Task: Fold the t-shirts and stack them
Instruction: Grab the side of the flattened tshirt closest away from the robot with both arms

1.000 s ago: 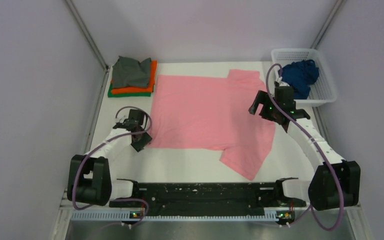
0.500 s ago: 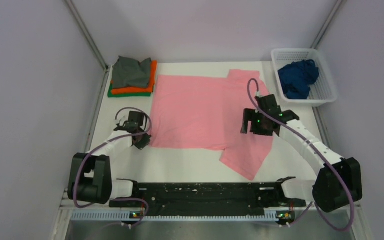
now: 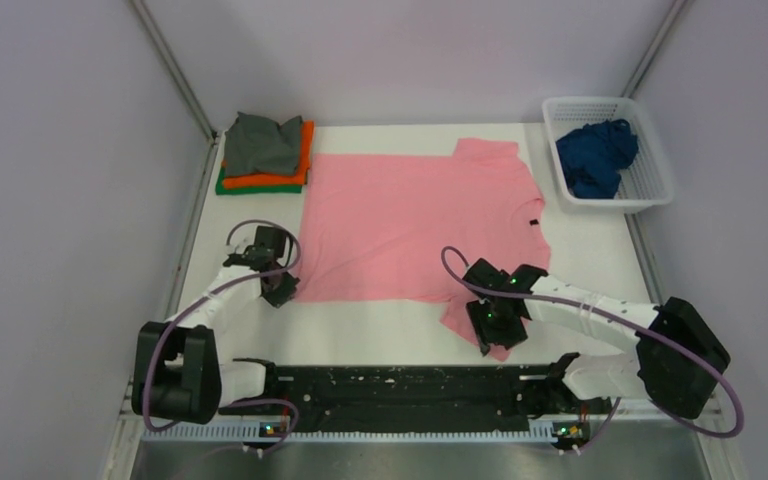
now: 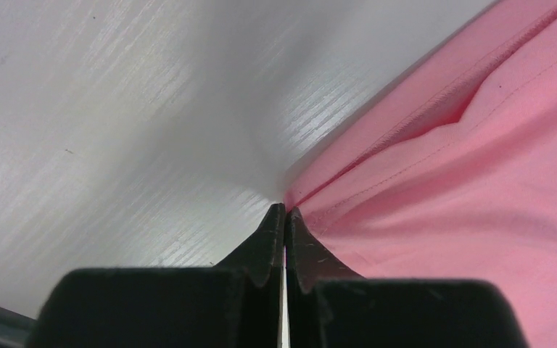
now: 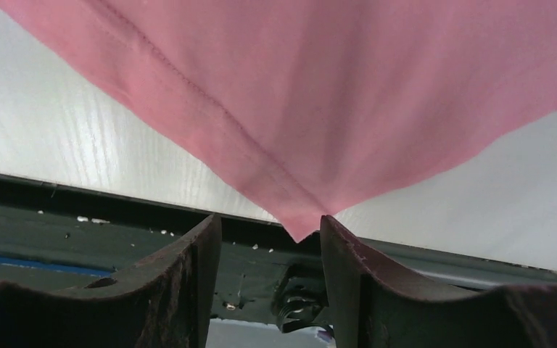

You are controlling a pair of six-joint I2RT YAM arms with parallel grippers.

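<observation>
**Pink tee spread out, both arms at its near edge**

Pink t-shirt (image 3: 410,225) is lying flat on the white bench (image 3: 580,250), collar toward the right, dark neck label (image 3: 533,221) showing. Left jaws are sitting pressed together at the near left hem corner, pinching the cloth, with wrinkles running out from the tips. Right jaws are standing apart at the near sleeve (image 3: 505,345); the sleeve's pointed corner is lying in the gap between the two fingers (image 5: 188,290), neither one visibly touching it. At the far left corner, a folded stack is resting: grey tee (image 3: 260,143) on top, orange tee (image 3: 303,160) under it, green tee (image 3: 235,186) at the bottom. Dark blue tee (image 3: 595,155) is lying bunched in the white basket (image 3: 650,195), far right.
</observation>
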